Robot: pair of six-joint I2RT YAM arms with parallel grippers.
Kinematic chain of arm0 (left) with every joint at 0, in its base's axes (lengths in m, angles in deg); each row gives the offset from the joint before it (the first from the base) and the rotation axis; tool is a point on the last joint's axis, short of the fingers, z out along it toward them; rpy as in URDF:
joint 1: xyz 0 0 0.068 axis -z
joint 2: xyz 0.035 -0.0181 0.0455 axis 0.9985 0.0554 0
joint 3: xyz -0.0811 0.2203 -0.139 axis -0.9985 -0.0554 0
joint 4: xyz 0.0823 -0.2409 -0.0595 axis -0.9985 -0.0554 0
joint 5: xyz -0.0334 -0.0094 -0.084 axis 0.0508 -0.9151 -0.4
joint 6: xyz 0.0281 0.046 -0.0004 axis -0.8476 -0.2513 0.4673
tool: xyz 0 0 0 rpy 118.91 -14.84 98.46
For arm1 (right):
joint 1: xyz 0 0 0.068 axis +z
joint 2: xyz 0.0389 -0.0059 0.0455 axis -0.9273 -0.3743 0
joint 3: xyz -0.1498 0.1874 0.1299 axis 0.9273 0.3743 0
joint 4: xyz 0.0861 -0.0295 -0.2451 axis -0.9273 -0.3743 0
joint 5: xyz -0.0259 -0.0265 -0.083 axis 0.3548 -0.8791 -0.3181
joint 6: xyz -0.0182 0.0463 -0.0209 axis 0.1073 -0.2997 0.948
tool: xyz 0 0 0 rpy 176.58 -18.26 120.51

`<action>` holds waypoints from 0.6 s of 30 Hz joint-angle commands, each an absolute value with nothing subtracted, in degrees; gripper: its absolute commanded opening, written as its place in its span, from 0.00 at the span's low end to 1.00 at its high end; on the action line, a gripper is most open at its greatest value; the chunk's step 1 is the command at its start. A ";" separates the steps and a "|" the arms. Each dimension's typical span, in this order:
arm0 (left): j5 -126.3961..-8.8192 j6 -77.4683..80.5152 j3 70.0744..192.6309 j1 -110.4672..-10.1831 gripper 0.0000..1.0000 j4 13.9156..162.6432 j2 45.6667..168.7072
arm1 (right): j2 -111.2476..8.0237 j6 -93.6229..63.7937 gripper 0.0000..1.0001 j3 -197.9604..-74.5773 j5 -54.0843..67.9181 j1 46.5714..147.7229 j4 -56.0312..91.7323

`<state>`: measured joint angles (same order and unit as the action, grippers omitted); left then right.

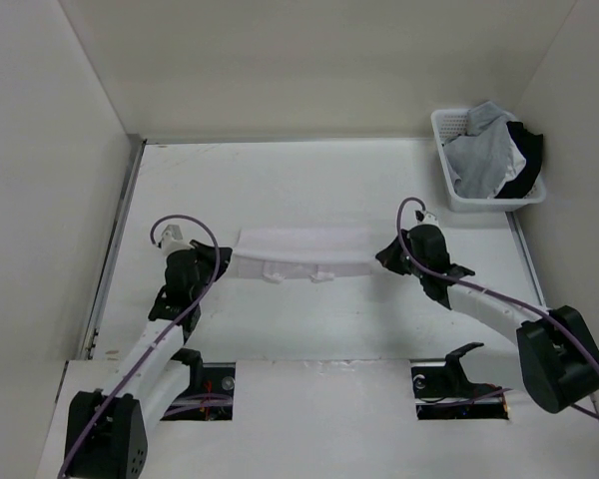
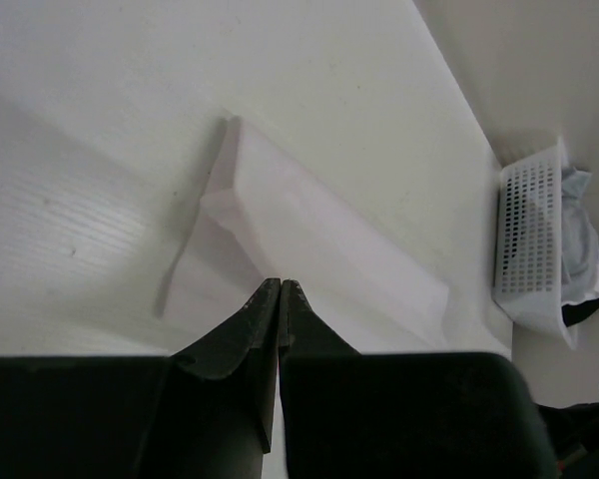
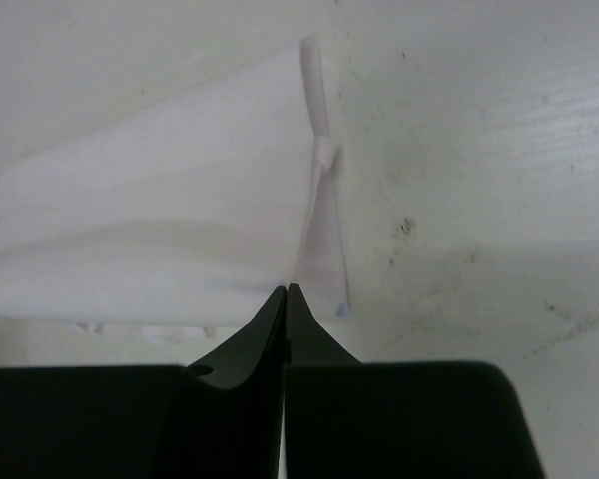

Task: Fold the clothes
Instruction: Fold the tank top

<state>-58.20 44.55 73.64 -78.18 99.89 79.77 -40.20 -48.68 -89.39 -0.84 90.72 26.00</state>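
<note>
The left gripper [image 1: 218, 261] is pinched shut on one end of the white T-shirt [image 1: 301, 247]. The shirt stretches as a long folded band from those fingertips to the right gripper [image 1: 387, 255], which is clamped on the other end. Well beyond the right fingers stands a white basket [image 1: 484, 204] holding a grey garment [image 1: 479, 155] and a black garment [image 1: 532, 150].
</note>
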 commanded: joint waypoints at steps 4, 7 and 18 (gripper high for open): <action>-59.35 44.35 68.33 -78.69 0.02 92.07 74.58 | -41.01 -52.30 0.02 -85.25 -2.48 91.79 27.32; -59.43 44.61 66.92 -80.01 0.06 91.01 74.58 | -41.99 -53.89 0.05 -84.46 -2.83 93.37 27.32; -52.86 43.91 77.89 -71.70 0.22 89.68 77.28 | -42.59 -52.05 0.52 -87.78 -4.68 94.17 26.96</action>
<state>-56.36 44.18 71.57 -76.65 86.41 74.35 -40.90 -53.31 -84.27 -3.49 94.67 24.47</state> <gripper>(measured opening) 0.216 0.510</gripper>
